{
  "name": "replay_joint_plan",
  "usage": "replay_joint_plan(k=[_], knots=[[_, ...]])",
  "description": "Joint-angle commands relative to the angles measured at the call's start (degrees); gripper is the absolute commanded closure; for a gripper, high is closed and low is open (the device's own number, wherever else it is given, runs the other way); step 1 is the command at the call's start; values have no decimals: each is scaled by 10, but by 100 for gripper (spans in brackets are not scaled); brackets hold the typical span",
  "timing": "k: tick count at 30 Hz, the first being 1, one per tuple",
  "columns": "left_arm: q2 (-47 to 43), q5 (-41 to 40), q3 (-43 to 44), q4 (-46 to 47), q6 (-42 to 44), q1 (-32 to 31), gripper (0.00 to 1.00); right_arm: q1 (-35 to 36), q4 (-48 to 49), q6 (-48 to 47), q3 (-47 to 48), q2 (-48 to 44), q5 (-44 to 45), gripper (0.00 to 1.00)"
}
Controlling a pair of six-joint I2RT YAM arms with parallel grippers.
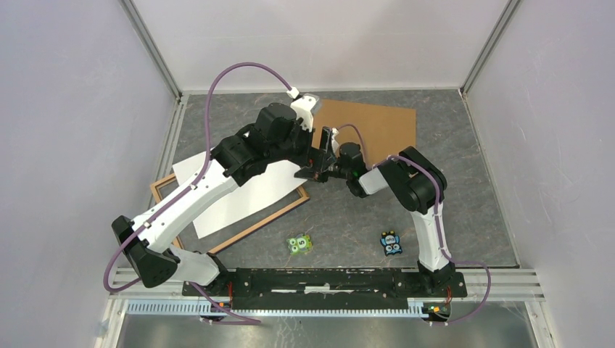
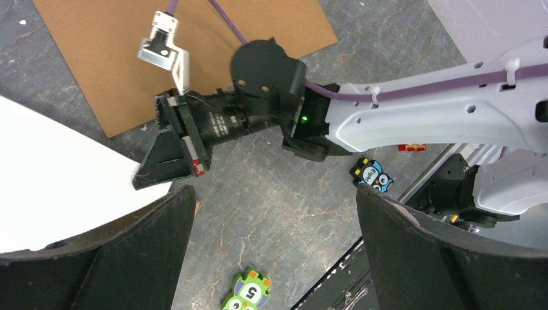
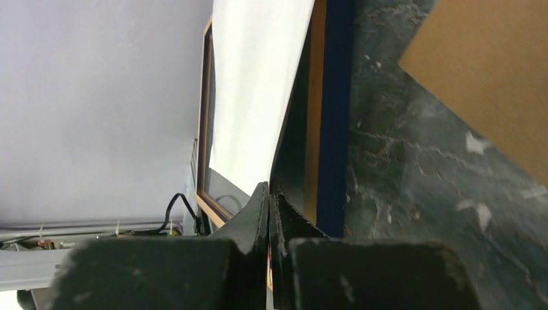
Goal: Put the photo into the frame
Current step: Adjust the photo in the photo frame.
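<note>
We see the frame (image 1: 257,227) lying flat, light-wood back up, on the grey mottled table (image 1: 471,181), with the photo (image 1: 254,196) spread white side up across it. The sheet sits askew. It covers most of the frame's opening, its far-left corner spills out past the frame, and a narrow wedge of the opening shows bare inside the frame's near-right rail. None of the printed side is visible.

At the frame's right corner the right gripper (image 3: 268,194) has its two fingers pressed together to a thin slit, and they appear to pinch the photo's edge there. From the right wrist we look along the white sheet and the frame's rail, which is wood-coloured on top and dark blue down its outer side. The left gripper (image 2: 274,203) hangs above the table just beyond that same corner of the frame, fingers spread wide and holding nothing.

A brown cardboard backing board (image 1: 377,127) lies flat beyond the frame's right corner, apart from it. Nearer the arm bases than the frame lie two small toy tiles: a green one (image 1: 299,244) marked 5, near the frame's near-right rail, and a blue owl one (image 1: 391,243) farther to the frame's right.
</note>
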Motion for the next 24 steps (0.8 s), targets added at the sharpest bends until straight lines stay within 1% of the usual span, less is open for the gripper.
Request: replay_joint_plan(k=[1,3,5,8,11,17,24], knots=[[-2,-9,-5,24,34,-5,0,-3,-140,-63,82,5,-98,100],[2,-1,-4,23,33,-4,0,-4,-221,-117,109,-6,-107,100],[2,7,-4,23,30,-6,0,-7,-271,-148,127,-13,-113,100],[1,1,-5,24,31,-5,0,-10,-306,-162,136,-20,-110,100],[2,8,-3,23,29,-5,0,0,-299,-151,121,-27,-88,100],[7,14,-4,25,25,-5,0,27,-228,-94,66,-55,-37,100],[9,20,-6,27,25,-6,0,53,-190,-79,41,-67,15,100]])
